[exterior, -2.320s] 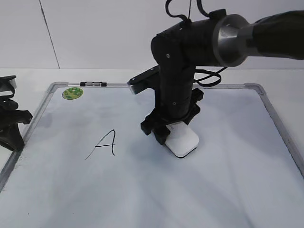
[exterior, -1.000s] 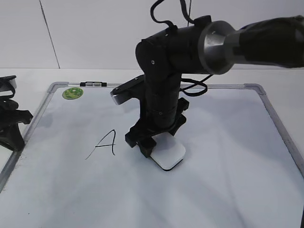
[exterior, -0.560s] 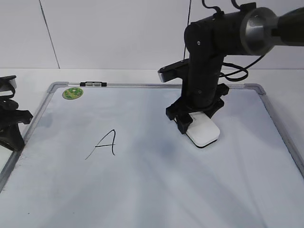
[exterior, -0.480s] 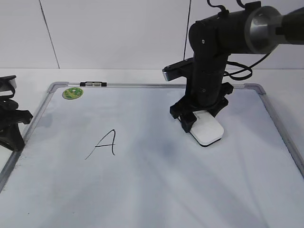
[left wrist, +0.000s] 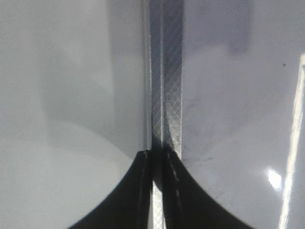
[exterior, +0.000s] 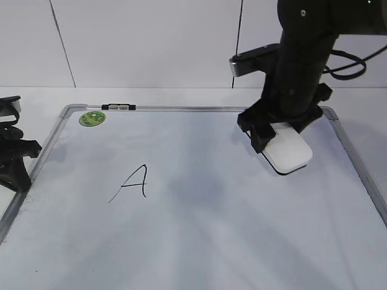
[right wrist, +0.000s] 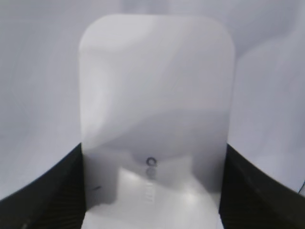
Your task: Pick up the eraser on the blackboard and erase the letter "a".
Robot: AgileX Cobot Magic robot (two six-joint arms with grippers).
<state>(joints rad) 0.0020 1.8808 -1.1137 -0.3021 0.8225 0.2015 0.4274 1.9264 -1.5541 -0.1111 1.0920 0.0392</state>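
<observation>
The blackboard [exterior: 205,235] is a white board with a grey frame, lying flat. My right gripper [exterior: 275,134] is shut on the white eraser [exterior: 290,154] near the board's far right corner. I cannot tell whether the eraser touches the surface. In the right wrist view the eraser [right wrist: 157,86] fills the space between the black fingers of the right gripper [right wrist: 153,155]. The lowercase letter "a" shows in no view; only a faint grey smudge [exterior: 190,181] marks the board's middle. My left gripper [exterior: 13,164] rests at the board's left edge, its jaws [left wrist: 157,160] shut and empty over the frame [left wrist: 167,71].
A taller uppercase "A" [exterior: 134,183] is written on the board's left half. A round green sticker [exterior: 92,118] and a small black-and-silver clip [exterior: 119,107] sit at the far left corner. A white wall stands behind the table.
My right gripper has carried the eraser from beside the uppercase "A" at the board's middle to the right, toward the far right corner. The left arm has not moved.
</observation>
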